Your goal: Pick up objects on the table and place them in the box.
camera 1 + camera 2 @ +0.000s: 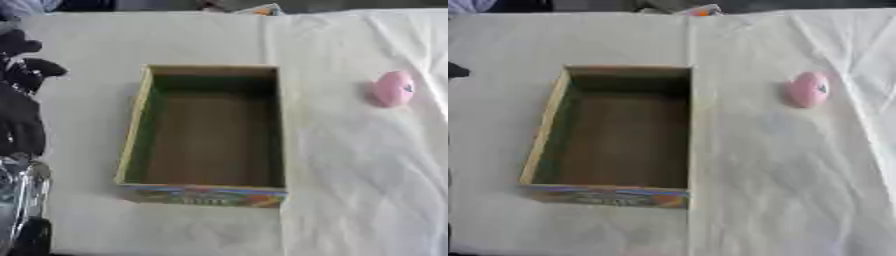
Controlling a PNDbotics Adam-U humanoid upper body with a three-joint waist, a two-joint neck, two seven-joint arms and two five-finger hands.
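Right of the open brown cardboard box (206, 135) I see a pink rounded object (394, 88), well apart from my black left hand (22, 107), fingers relaxed, holding nothing.

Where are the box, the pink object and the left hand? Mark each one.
box (133, 132), left eye view, on its left wall.
pink object (393, 88), left eye view, its middle.
left hand (21, 107), left eye view, on its dark palm.

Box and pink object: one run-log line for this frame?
box: open, looks empty | pink object: on cloth, right of box, apart | left hand: at left edge, holding nothing | right hand: not in view
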